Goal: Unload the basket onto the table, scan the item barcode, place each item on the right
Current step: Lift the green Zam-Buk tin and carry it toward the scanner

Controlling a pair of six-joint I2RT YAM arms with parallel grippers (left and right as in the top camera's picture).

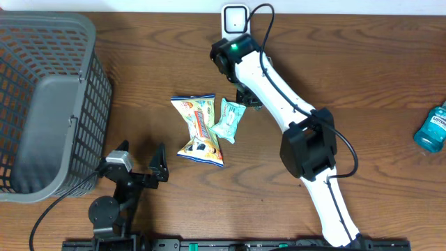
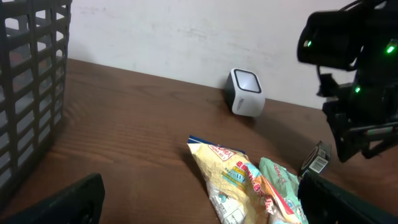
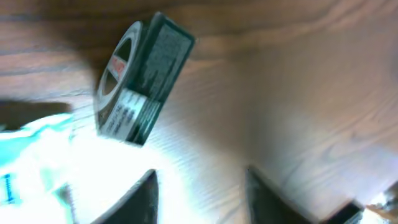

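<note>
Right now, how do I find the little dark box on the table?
Start at the white scanner at the far edge of the table and look straight down to the teal packet. Just right of it, under the right gripper, sits the little box. It is dark and hard-edged with a white label, unlike the soft, bright packet.

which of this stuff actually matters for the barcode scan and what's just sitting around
For the job:
white cube-shaped barcode scanner
small dark green box with a barcode label
right gripper, open near that box

Just lying about:
yellow crinkled snack bag
pale teal packet
grey plastic mesh basket
blue bottle at the table edge
left gripper, open, holding nothing
</note>
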